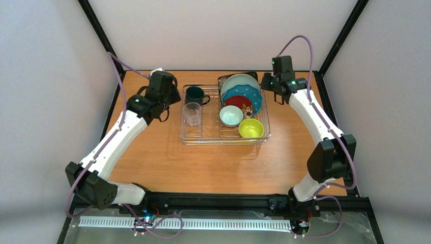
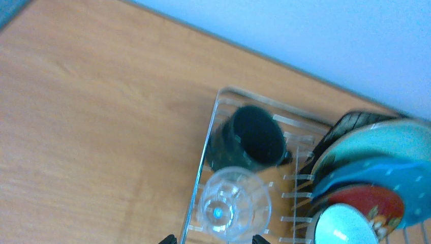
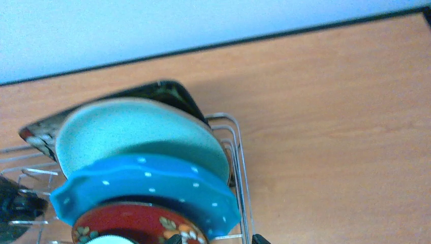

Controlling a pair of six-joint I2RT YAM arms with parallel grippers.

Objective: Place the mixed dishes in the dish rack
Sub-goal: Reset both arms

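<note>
Well, all dishes sit in the rack (image 1: 213, 141) — glass cup (image 1: 192, 113) is light, slick, fragile, so take it mid-wall — w/ left gripper (image 2: 213, 241) & right gripper (image 3: 216, 240) jaws wide, empty.

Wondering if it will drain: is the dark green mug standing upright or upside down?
Upright, mouth up: the dark green mug shows its open rim and dark inside, standing in the dish rack.

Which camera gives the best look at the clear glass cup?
The left wrist view: the clear glass cup appears close and large. The top view shows it small; the right wrist view misses it.
</note>
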